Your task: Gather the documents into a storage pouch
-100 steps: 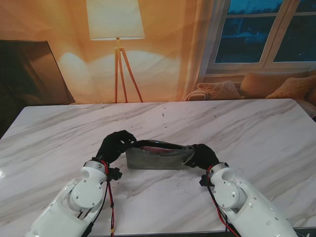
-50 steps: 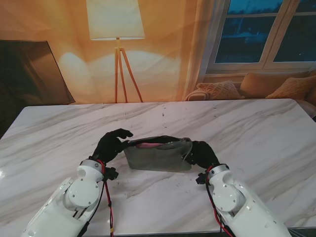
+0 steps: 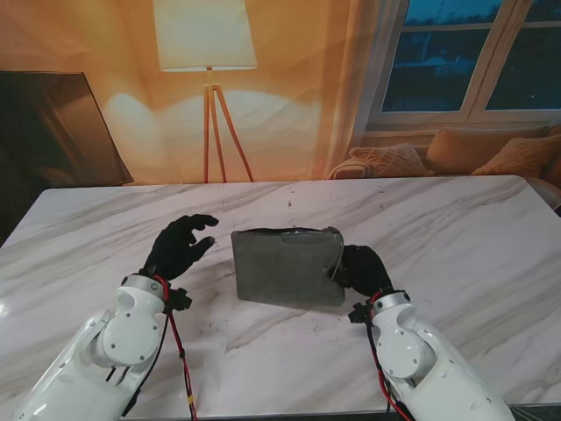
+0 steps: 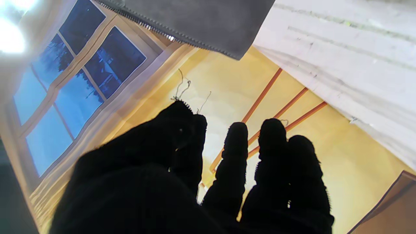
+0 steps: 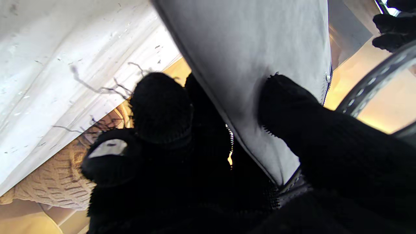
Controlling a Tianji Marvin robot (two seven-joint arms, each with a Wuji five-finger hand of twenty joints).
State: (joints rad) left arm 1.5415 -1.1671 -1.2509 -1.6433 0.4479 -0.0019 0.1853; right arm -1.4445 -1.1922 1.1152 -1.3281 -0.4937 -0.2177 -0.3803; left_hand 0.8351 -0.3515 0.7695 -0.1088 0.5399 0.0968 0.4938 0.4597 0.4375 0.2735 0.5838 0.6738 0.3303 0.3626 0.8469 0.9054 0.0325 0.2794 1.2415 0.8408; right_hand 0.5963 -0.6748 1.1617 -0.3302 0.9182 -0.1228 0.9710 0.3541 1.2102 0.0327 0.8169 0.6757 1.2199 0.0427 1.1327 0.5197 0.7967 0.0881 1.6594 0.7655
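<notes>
Fingers of right hand pinch one pouch; left hand empty.

The pouch pinched in the right hand looks like soft matt grey cloth, suede-like, edged by a metal-toothed zip. Both hands wear fuzzy black knit gloves; the left hand shows stray threads. The counter is smooth, polished grey-veined marble.

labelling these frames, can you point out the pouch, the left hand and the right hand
pouch (image 3: 287, 267): stand view, middle of its grey face.
left hand (image 3: 178, 246): stand view, back of the open black glove.
right hand (image 3: 361, 269): stand view, middle of the glove gripping the pouch's right edge.
</notes>
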